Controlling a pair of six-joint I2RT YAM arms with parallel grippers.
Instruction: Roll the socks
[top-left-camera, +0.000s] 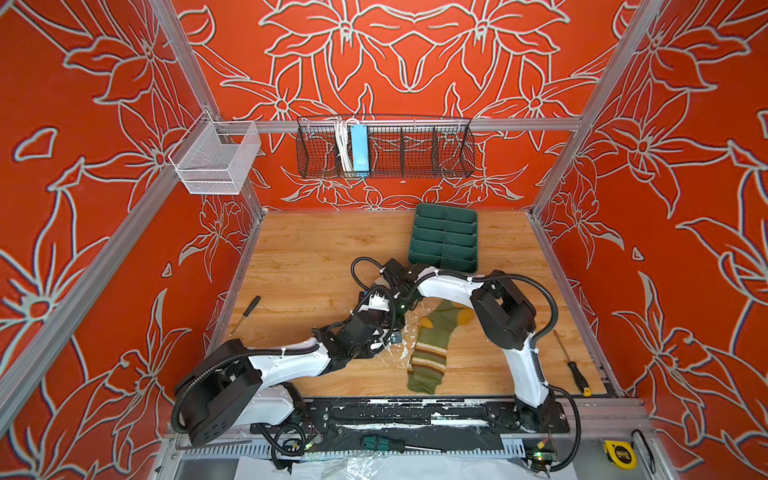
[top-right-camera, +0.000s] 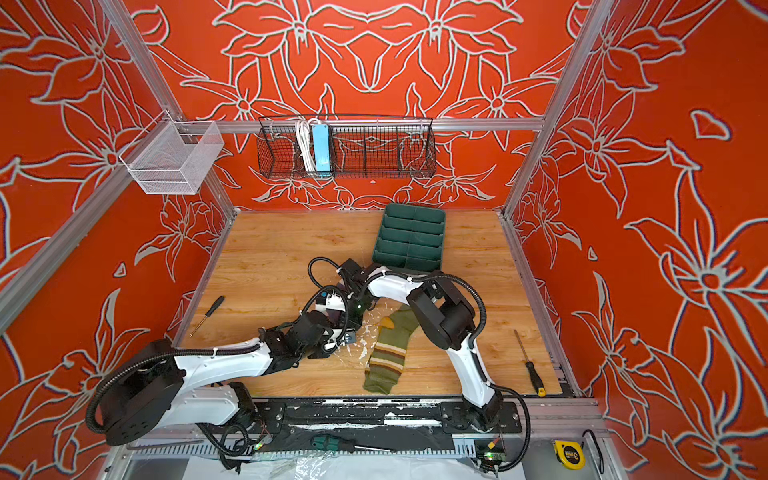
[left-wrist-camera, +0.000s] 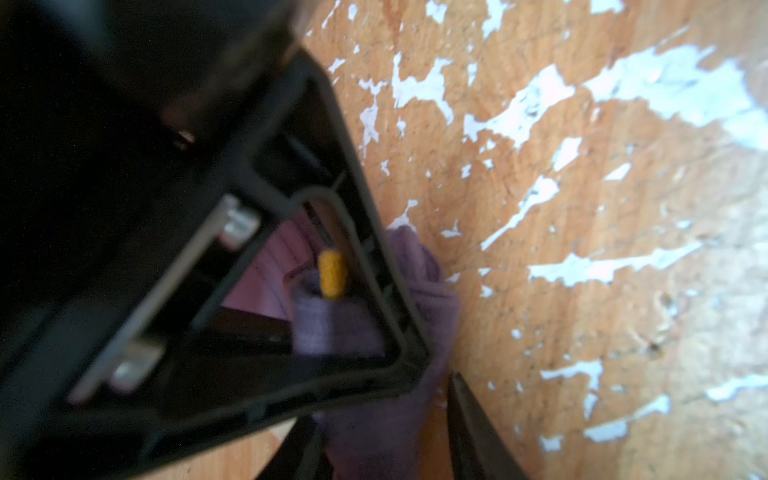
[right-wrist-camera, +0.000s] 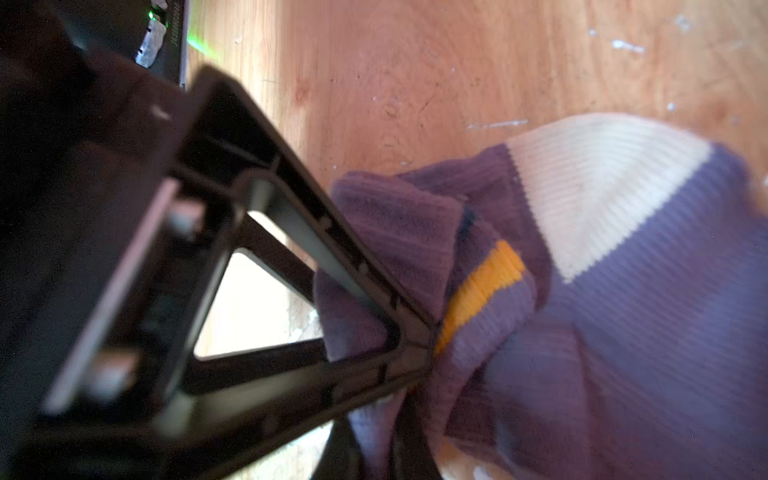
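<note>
Wooden table (top-left-camera: 311, 249) (paint-flecked) carries olive sock (top-left-camera: 430, 349), green tray (top-left-camera: 444, 266), left screwdriver (top-left-camera: 243, 318), right screwdriver (top-left-camera: 571, 363).

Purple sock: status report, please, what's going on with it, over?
Right gripper shut on purple sock, bunched. Left gripper straddles it, grip unclear. Olive sock flat nearby, not held.

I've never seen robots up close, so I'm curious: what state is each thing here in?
right gripper: shut on purple sock.
left gripper: jaws around purple sock; grip unclear.
purple sock: bunched up, not rolled.
green sock: lying flat, unrolled.
tray: empty.
</note>
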